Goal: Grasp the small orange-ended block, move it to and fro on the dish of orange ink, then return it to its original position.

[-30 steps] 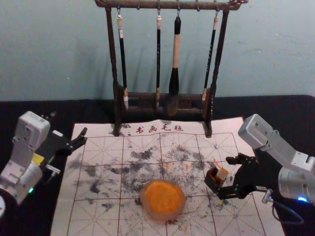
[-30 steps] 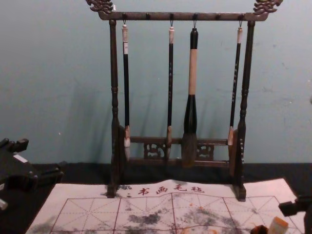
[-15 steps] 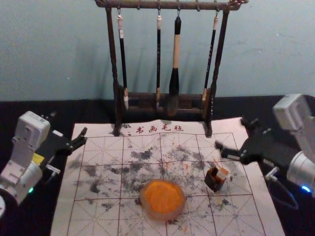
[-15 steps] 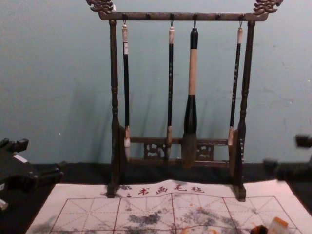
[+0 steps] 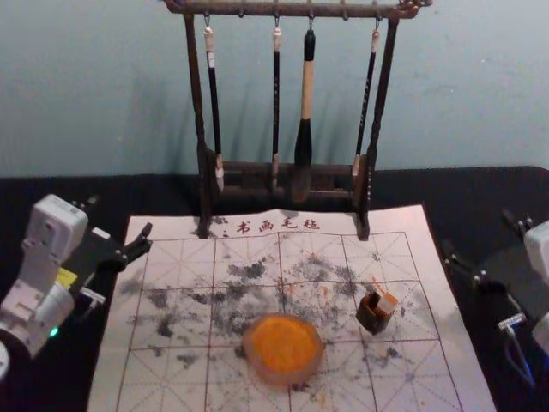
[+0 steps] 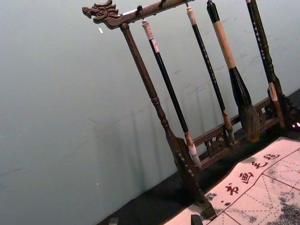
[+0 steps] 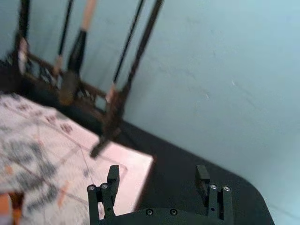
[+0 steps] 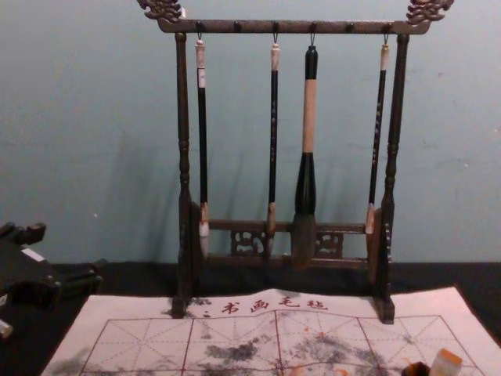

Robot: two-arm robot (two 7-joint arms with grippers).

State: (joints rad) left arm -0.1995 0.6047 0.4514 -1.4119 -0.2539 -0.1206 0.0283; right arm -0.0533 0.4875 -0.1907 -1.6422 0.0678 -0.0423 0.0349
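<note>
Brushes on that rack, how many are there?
4, all hanging from the rack: a thin brush at the left end, a second thin brush beside it, then the thick brush, and a last thin brush at the right end. None looks hidden.

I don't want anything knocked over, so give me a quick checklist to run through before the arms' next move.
1. Right gripper open and empty: ok.
2. Right gripper clear of the orange-ended block: ok, it is off at the right.
3. Block off the ink dish: ok, it is at the dark holder.
4. Block firmly seated there: cannot tell.
5. Left gripper clear of the dish: ok, parked at the left.
</note>
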